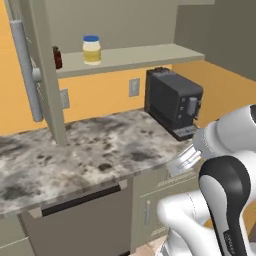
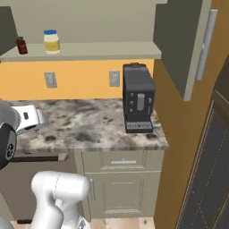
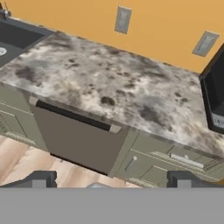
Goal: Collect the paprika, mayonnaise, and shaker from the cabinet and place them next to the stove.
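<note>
The cabinet (image 1: 130, 57) stands open above the counter. On its shelf stands the mayonnaise (image 1: 91, 50), a cream jar with a blue lid, also in the right base view (image 2: 52, 41). Left of it is the paprika (image 2: 21, 45), a dark red jar with a green lid, half hidden behind the cabinet side in the left base view (image 1: 57, 57). The shaker and the stove are out of view. My gripper (image 3: 111, 180) is open and holds nothing. It hangs in front of the counter edge, well below the shelf, looking down at the marble top.
A black coffee machine (image 1: 172, 100) stands at the counter's right end under the shelf. The cabinet doors (image 1: 25, 70) (image 2: 197, 44) are swung out at both sides. A dishwasher front (image 3: 78, 135) and drawers lie under the marble counter (image 3: 109, 87). A sink (image 3: 17, 37) is at the far left.
</note>
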You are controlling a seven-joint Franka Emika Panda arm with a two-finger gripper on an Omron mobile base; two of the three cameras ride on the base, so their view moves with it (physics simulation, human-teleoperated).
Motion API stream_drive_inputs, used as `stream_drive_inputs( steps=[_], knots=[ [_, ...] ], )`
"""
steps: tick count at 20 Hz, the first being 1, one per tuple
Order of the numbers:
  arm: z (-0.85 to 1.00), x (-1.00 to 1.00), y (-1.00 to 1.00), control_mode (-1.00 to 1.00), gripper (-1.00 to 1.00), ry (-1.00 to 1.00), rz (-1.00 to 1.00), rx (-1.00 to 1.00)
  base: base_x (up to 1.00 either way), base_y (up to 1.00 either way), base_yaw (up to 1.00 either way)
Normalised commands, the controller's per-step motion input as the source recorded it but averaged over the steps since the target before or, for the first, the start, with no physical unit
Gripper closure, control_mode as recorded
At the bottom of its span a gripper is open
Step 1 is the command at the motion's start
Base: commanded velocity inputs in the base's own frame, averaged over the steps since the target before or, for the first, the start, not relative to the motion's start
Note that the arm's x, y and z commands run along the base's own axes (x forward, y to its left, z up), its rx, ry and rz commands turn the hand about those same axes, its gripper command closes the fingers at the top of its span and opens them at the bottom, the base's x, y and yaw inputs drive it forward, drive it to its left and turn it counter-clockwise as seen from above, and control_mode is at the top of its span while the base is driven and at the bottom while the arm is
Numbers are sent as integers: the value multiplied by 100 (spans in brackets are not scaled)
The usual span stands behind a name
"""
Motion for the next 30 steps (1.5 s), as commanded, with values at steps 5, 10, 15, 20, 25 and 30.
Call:
stream_drive_inputs(
  steps=[5, 10, 15, 20, 25, 30],
  knots=[
    [0, 0, 0, 100, -100, 0, 0, 0, 66, -22, 24],
    [0, 0, 0, 100, -100, 0, 0, 0, 65, -3, 21],
    [0, 0, 0, 100, -100, 0, 0, 0, 63, 0, 20],
    [18, 19, 0, -100, -100, -5, 8, 5, 36, 0, 12],
    [72, 28, 0, -100, -100, -24, 16, 13, 0, 0, 0],
    [80, 13, 3, -100, -100, -26, 3, 9, 0, 0, 0]
  ],
)
